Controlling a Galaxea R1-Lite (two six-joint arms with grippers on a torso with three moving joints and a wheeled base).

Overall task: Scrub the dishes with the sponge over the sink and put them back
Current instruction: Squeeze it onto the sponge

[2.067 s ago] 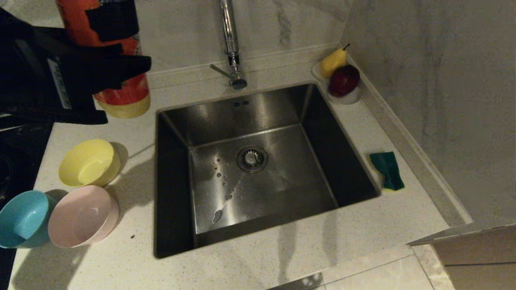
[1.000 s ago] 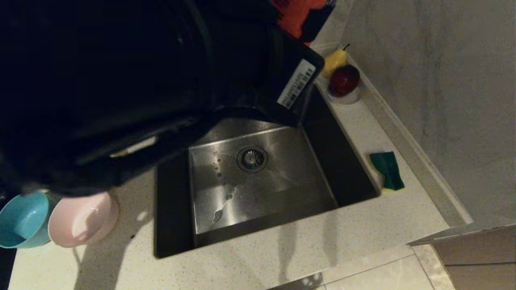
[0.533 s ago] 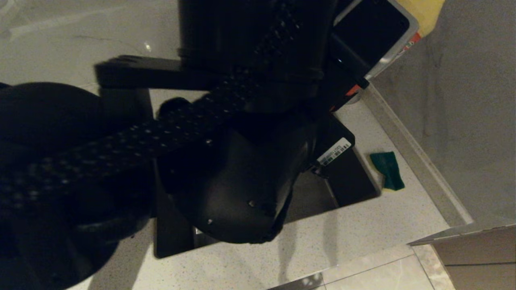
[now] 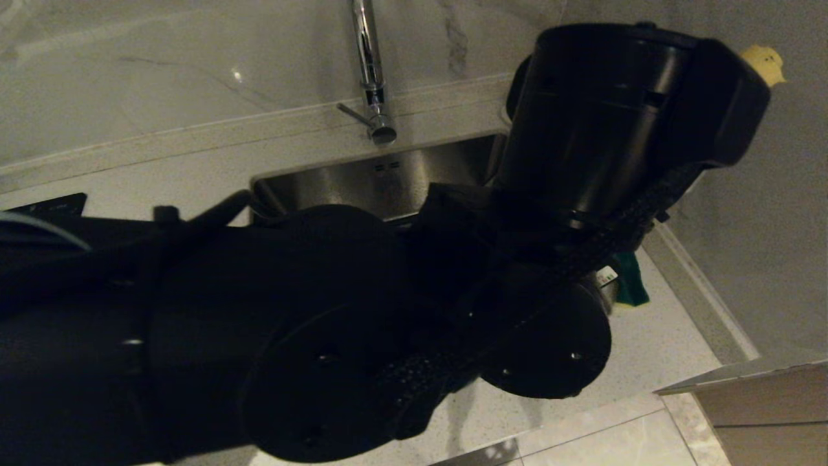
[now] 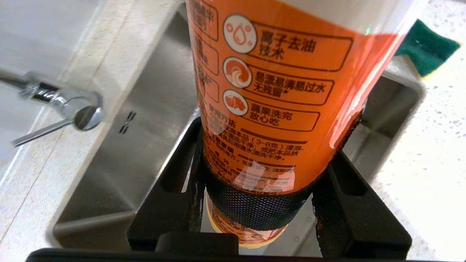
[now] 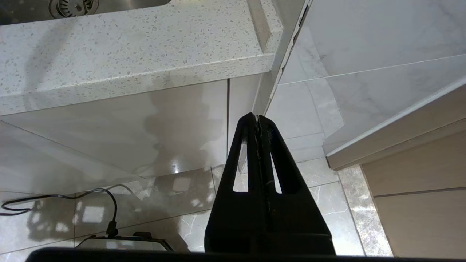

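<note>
My left gripper is shut on an orange detergent bottle, gripped low on its body over the sink. The bottle's nozzle end points up toward the right-hand wall; the green-faced sponge lies on the counter just past the basin's rim. In the head view my left arm fills most of the picture. The back of the sink, an edge of the sponge and the bottle's yellow tip show past it. The dishes are hidden behind the arm. My right gripper hangs shut and empty out past the counter's front edge.
The chrome tap stands at the back of the basin, its spout off to the side of the bottle. A marble wall closes the counter's right side. The speckled counter overhangs white cabinet fronts and a tiled floor.
My left arm has swung from the far left across the sink to the right, carrying the bottle. It now covers the bowls, the drain and the fruit dish.
</note>
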